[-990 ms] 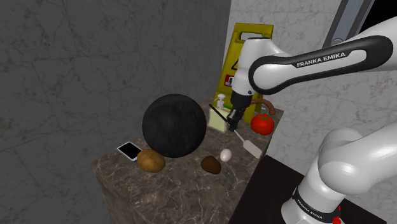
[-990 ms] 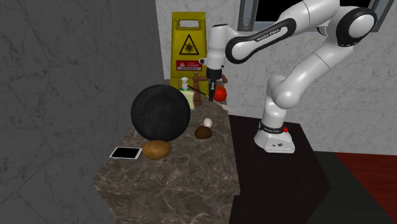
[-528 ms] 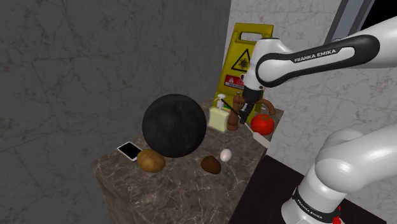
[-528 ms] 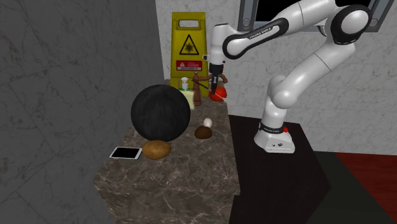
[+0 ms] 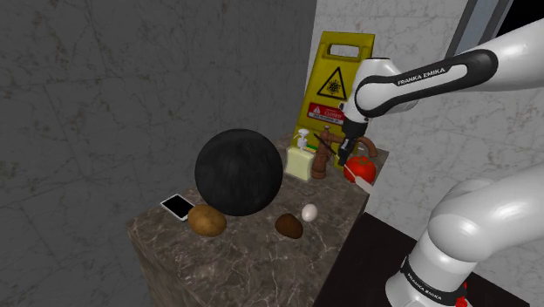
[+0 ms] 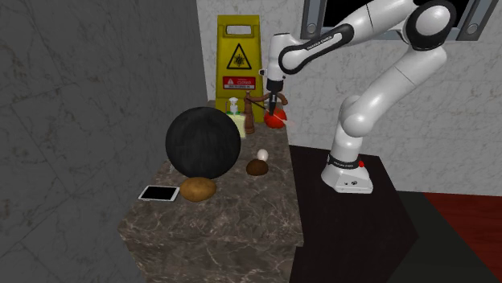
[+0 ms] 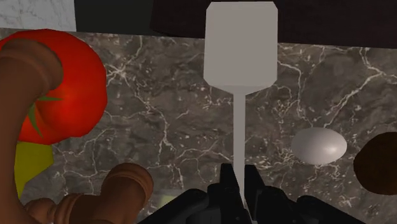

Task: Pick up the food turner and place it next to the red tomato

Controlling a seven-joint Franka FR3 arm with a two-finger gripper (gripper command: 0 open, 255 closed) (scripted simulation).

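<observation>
- At the worktop's corner far from the wall lie a flat phone and a potato. They have no part in this step.
- A big black ball stands in the middle of the worktop.
- Between the ball and the edge that faces the robot's stand lie a dark brown lump and a white egg, near each other.
- At the wall end stand a soap dispenser and a brown wooden piece, with a yellow warning sign behind them.
- The end effector hangs over this wall end. Its fingers are drawn narrow and clasp the thin handle of the food turner, so the tool is in the grasp and, as far as I can judge, off the surface.
- The long axis of the turner runs straight out from the fingers, with the flat blade at the far end.
- In the wrist view the handle passes between the egg on one side and the red tomato on the other. The outer half of the blade reaches past the worktop's edge, over dark floor.
- The tomato sits near the corner by the wall and the stand, just beside the wooden piece.
- My judgement is that the carrying is nearly done. The coming move is a lowering, and it should draw the blade back inside the edge, on bare marble beside the tomato.
</observation>
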